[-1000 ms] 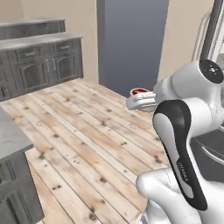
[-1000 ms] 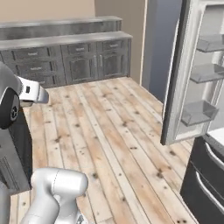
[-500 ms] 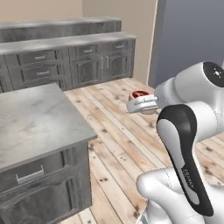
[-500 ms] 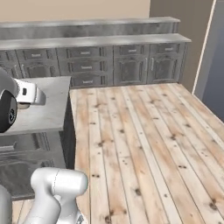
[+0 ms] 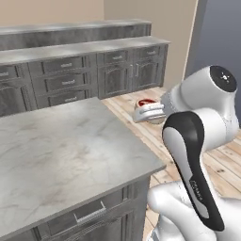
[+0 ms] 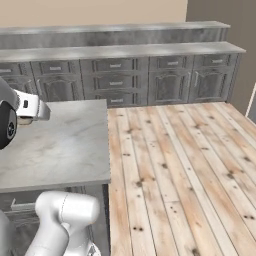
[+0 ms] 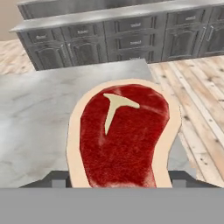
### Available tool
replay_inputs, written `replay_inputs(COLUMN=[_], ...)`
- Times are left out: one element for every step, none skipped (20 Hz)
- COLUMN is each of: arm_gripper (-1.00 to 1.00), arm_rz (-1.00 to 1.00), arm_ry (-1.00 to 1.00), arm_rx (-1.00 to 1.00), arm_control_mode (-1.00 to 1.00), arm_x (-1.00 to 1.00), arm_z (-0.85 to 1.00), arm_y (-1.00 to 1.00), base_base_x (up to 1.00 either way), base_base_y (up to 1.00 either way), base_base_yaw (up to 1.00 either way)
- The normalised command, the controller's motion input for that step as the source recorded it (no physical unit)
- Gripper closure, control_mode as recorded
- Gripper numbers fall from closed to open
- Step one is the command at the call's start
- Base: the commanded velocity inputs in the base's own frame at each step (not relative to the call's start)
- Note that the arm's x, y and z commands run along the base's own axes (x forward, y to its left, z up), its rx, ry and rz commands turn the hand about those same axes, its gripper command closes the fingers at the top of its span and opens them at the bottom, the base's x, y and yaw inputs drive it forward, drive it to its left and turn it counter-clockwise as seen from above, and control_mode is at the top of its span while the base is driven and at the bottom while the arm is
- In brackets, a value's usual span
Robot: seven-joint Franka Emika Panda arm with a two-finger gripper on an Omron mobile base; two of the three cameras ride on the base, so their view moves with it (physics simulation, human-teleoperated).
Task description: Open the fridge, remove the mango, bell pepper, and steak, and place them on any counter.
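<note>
With the steak [image 7: 124,138] clamped in our gripper [image 5: 149,112] just off the counter's [image 5: 70,141] far right edge, we judge only its set-down remains for this item.

One steak [image 7: 124,138], two counters [image 5: 56,146], perhaps two tiers of wall cabinets [image 6: 125,75]

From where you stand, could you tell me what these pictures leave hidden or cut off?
- Gripper, hand view: the steak covers the fingertips, so the contact itself is hidden.
- Steak, left base view: mostly hidden behind the white hand; just a red sliver shows.
- Counter, right base view: the arm and left edge cut off its left part.
</note>
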Motion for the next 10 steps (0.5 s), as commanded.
replay_inputs(arm_gripper=[1.0,1.0,1.0,1.0,1.0,1.0,1.0,1.0,1.0,1.0], arm_rz=[0.05,0.05,0.05,0.05,0.05,0.04,0.03,0.02,0.01,0.01], arm_ry=[0.18,0.14,0.11,0.07,0.06,0.05,0.07,0.1,0.1,0.12], arm_rx=[-0.05,-0.05,-0.06,-0.07,-0.08,-0.09,-0.08,-0.07,-0.05,-0.05], arm_control_mode=[-1.0,-1.0,-1.0,-1.0,-1.0,-1.0,-1.0,-1.0,-1.0,-1.0], arm_x=[0.36,0.42,0.38,0.36,0.36,0.26,0.26,0.27,0.34,0.46], arm_z=[-0.64,-0.75,-0.97,-1.0,-1.0,-1.0,-1.0,-1.0,-1.0,-1.0], arm_y=[0.49,0.49,0.43,0.55,0.64,0.73,0.73,0.71,0.71,0.71], base_base_x=[0.0,0.0,0.0,0.0,0.0,0.0,0.0,0.0,0.0,0.0], base_base_y=[0.0,0.0,0.0,0.0,0.0,0.0,0.0,0.0,0.0,0.0], base_base_yaw=[0.0,0.0,0.0,0.0,0.0,0.0,0.0,0.0,0.0,0.0])
